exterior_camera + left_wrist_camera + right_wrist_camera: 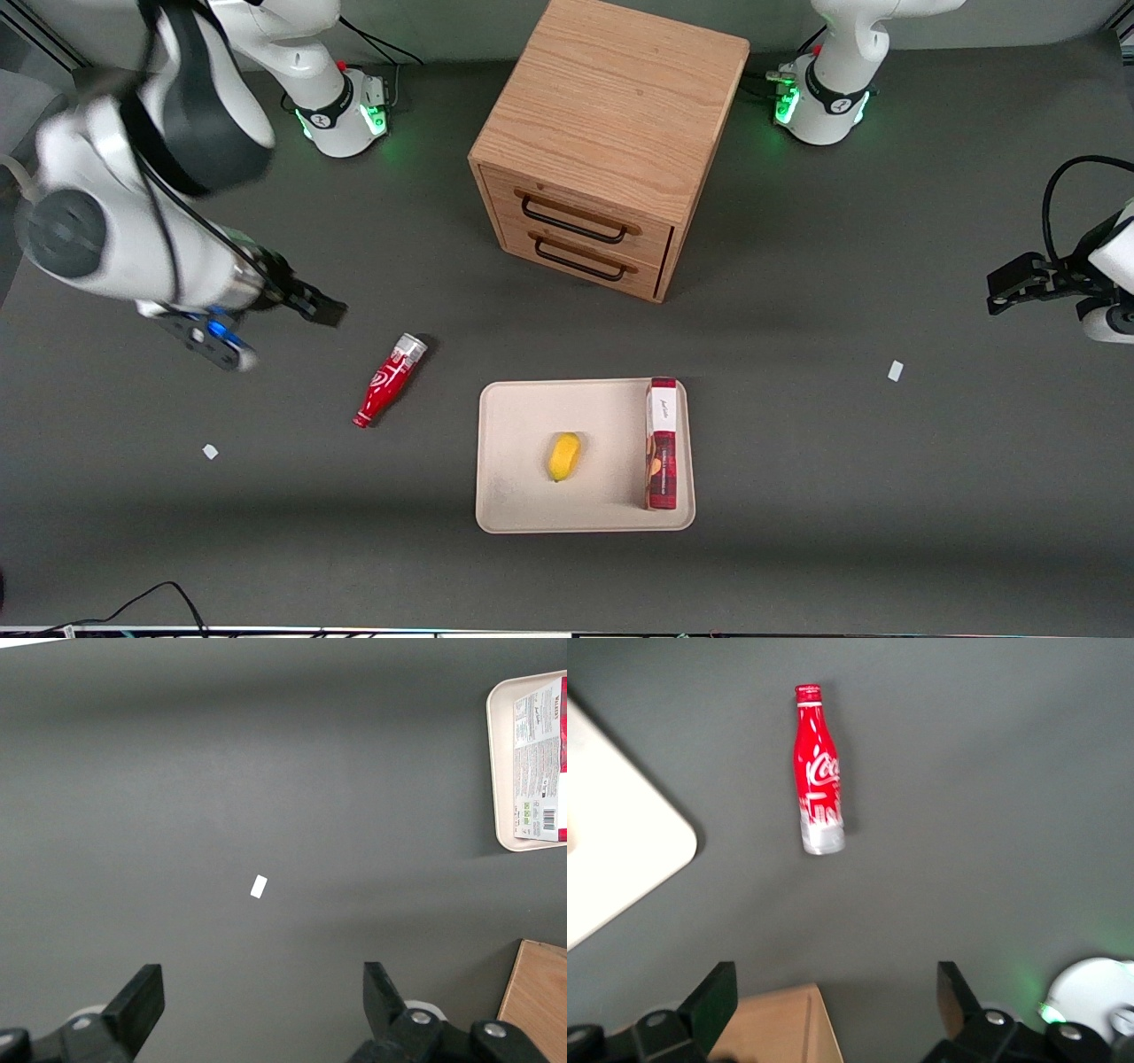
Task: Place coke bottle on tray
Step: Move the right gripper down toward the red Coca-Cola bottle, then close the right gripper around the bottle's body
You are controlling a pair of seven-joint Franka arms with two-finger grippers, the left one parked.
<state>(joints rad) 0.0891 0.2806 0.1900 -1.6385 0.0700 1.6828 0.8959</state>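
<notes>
Right now, from my remote station, this is what I read off the cameras
Bottle: the small red contour-shaped coke bottle (390,381) (818,771) with white script lies flat on its side on the dark grey worktop (797,425), off the tray, just beside the tray's corner nearest the working arm; nothing touches it
Tray: the flat cream-beige rectangular tray (523,505) (498,771) (629,850) with rounded corners sits in front of the cabinet, nearer the front camera
Tray load: I see a small yellow lemon-like fruit (564,456) near its middle and a tall red-and-white rectangular box (662,443) along the edge toward the parked arm
Pincer: my black two-finger pincer (306,306) (833,1010) hangs above the worktop, apart from the bottle, fingers spread wide and holding nothing
Cabinet: the light wooden two-drawer cabinet (602,142) stands mid-worktop, both drawers shut
Scraps: two small white bits (210,452) lie on the worktop, one toward each end
</notes>
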